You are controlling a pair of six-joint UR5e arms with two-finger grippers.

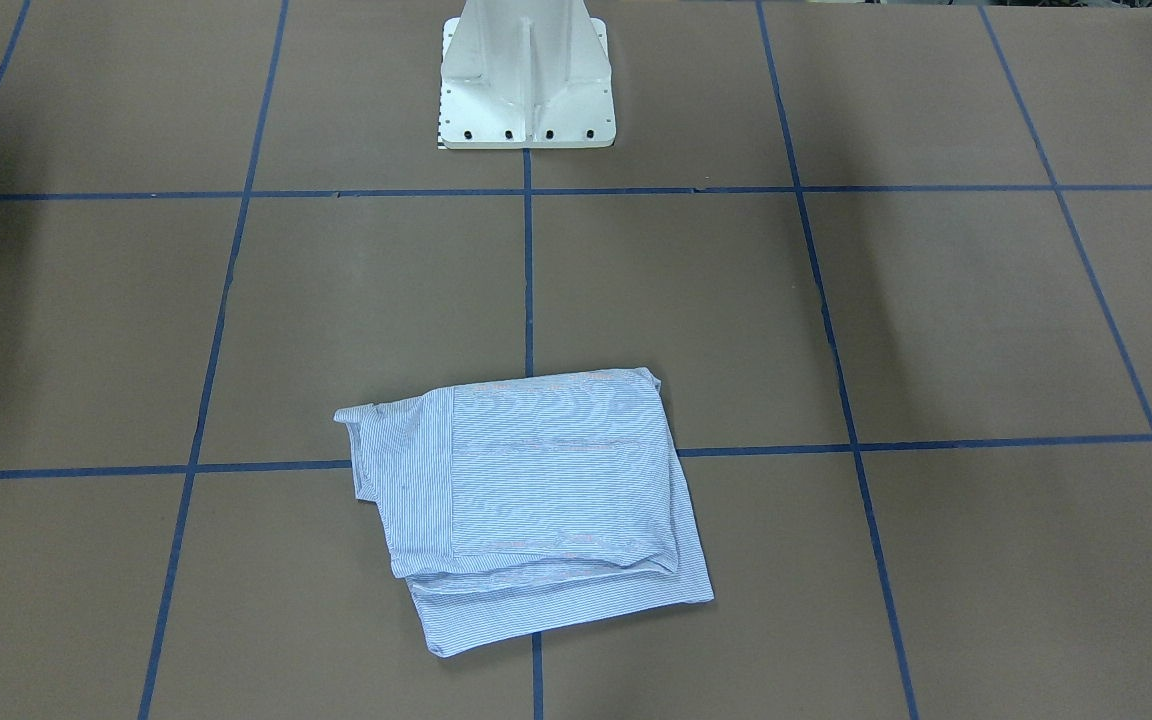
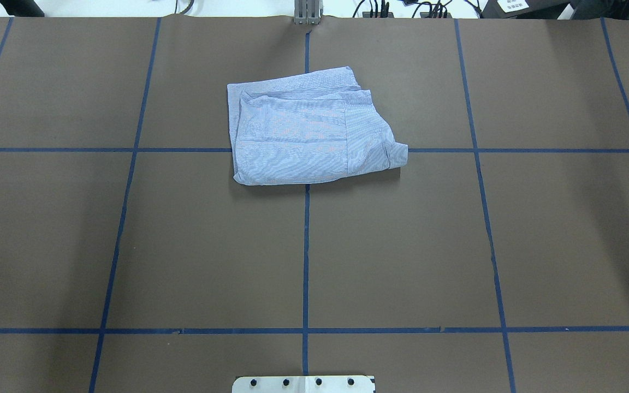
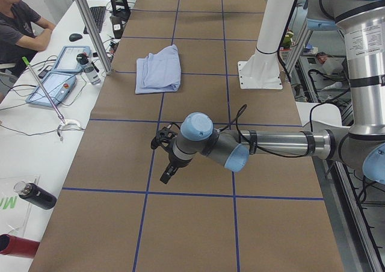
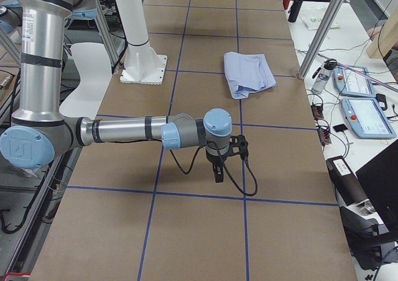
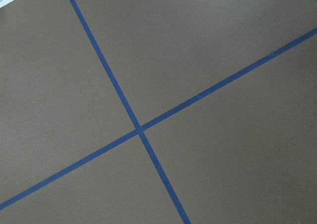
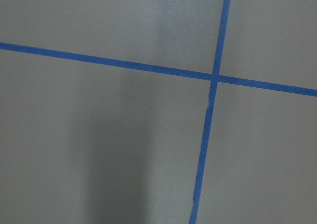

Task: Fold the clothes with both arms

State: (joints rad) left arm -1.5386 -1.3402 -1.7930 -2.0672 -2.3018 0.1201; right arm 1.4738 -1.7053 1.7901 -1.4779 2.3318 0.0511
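The blue-and-white pinstriped shirt [image 1: 526, 490] lies folded into a rough rectangle on the brown table, on the far side from the robot's base, and also shows in the overhead view [image 2: 303, 128]. No gripper touches it. The left arm's gripper [image 3: 166, 174] hangs over bare table near the left end, far from the shirt [image 3: 158, 69]. The right arm's gripper [image 4: 217, 172] hangs over bare table near the right end, far from the shirt [image 4: 249, 73]. Both grippers show only in the side views, so I cannot tell whether they are open or shut. Both wrist views show table and blue tape lines, the left one also a bit of a white object.
The white pedestal base [image 1: 526, 90] stands at the robot's edge of the table. Blue tape lines [image 2: 306, 245] grid the brown table. A side bench holds tablets [image 3: 57, 85] and bottles [image 3: 36, 197], with a seated operator [image 3: 15, 25]. Metal posts [image 4: 323, 32] stand at the table's far edge.
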